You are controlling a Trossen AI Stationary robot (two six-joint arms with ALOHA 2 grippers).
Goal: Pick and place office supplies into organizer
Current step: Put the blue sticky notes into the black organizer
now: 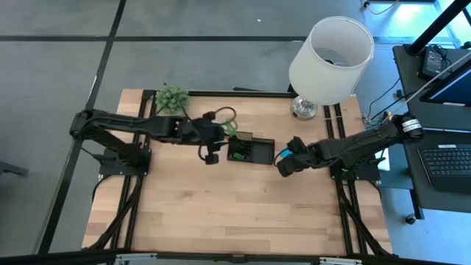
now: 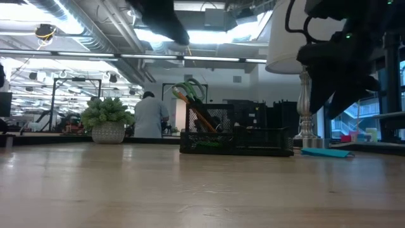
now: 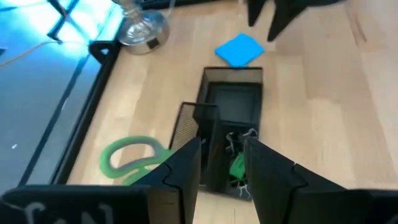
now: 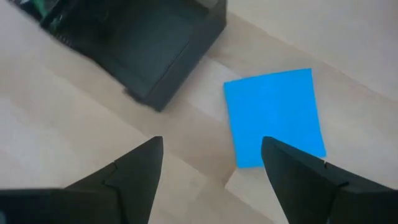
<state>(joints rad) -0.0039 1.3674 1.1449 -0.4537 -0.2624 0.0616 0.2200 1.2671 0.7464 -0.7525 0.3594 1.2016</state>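
The black mesh organizer (image 1: 250, 150) stands mid-table. Green-handled scissors (image 3: 127, 158) and an orange pencil (image 2: 201, 117) stand in its tall cup, and a small green piece (image 3: 236, 167) lies in a low compartment. My left gripper (image 3: 222, 149) hovers open above the organizer's left end, tilted down, with nothing between its fingers. A blue sticky-note pad (image 4: 273, 115) lies flat on the table just right of the organizer. My right gripper (image 4: 211, 152) hangs open above the pad, its fingers clear of it.
A white-shaded lamp (image 1: 331, 55) stands at the far right on a silver base (image 3: 140, 28). A potted plant (image 1: 172, 98) sits at the far left corner. The near half of the table (image 1: 235, 213) is bare wood. A person (image 2: 150, 117) stands in the room behind.
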